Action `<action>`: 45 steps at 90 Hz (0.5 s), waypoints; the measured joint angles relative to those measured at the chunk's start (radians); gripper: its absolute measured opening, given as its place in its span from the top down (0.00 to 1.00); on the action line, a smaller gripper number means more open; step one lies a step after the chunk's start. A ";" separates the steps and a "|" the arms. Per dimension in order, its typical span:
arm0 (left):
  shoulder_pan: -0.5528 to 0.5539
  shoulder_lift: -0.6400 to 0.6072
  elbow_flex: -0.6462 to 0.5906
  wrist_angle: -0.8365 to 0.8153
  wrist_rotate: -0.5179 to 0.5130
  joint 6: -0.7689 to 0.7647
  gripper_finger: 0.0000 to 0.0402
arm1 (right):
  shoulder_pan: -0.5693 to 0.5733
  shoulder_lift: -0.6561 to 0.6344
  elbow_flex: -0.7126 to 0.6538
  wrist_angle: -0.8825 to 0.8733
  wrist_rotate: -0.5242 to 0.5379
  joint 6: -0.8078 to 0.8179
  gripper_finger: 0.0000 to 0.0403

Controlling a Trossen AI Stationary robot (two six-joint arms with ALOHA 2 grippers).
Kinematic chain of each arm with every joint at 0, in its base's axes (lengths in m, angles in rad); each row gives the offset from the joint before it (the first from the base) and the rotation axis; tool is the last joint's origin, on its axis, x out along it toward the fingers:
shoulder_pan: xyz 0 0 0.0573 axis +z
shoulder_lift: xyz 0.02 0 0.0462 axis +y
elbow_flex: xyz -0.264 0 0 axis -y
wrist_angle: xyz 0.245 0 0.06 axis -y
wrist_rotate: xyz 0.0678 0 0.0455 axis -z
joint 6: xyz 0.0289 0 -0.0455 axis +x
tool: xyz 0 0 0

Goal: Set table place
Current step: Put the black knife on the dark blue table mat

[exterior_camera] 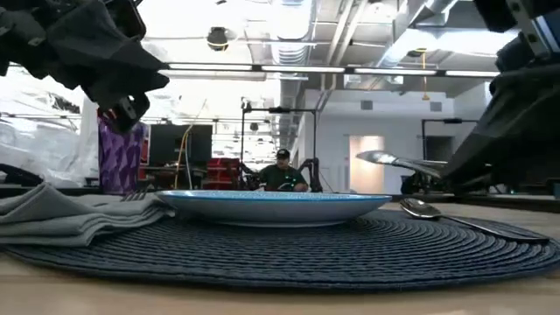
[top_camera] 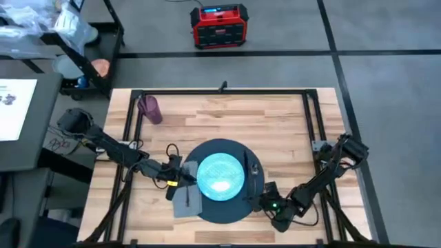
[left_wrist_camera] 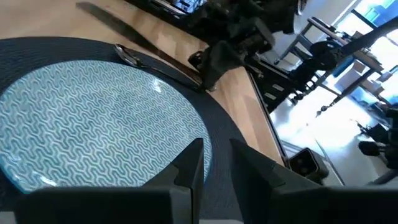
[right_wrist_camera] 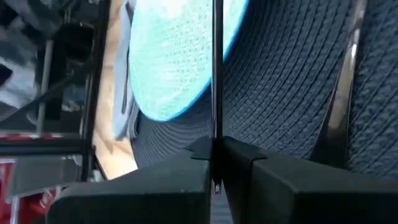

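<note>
Here the table (top_camera: 275, 117), a light plank top inside a black rail frame, carries the place (top_camera: 238, 207), a wide round dark mat, near its front edge between the two arms. A light blue patterned plate (top_camera: 220, 178) sits on the middle of the mat, and a grey napkin (top_camera: 186, 201) lies half on the mat's left part with a fork (exterior_camera: 133, 197) on it. A spoon (exterior_camera: 422, 208) rests on the mat just to the right of the plate. The right gripper (right_wrist_camera: 216, 149) hangs low over the mat's right front part, and its fingers are pressed together on the thin handle of a knife (exterior_camera: 385, 158), whose blade is held level in the air above the spoon, pointing toward the back of the table. The left gripper (left_wrist_camera: 214, 163) hovers over the left edge of the plate beside the napkin, its two fingers a small gap apart with nothing between them. A purple cup (top_camera: 149, 108) stands upright near the table's far left corner, well apart from the mat. Beyond the table, a person (exterior_camera: 283, 173) sits in the room, and a red box (top_camera: 218, 26) stands on the floor.
</note>
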 joint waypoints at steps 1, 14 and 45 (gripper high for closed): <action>-0.001 0.000 0.000 0.000 0.000 0.000 0.86 | 0.000 -0.001 0.000 0.000 -0.001 0.000 1.00; -0.008 0.000 0.000 -0.001 -0.002 0.021 0.86 | 0.000 -0.017 -0.003 -0.010 -0.035 0.006 1.00; -0.008 0.000 0.000 -0.001 -0.002 0.026 0.86 | -0.006 -0.026 -0.003 -0.028 -0.121 0.067 0.94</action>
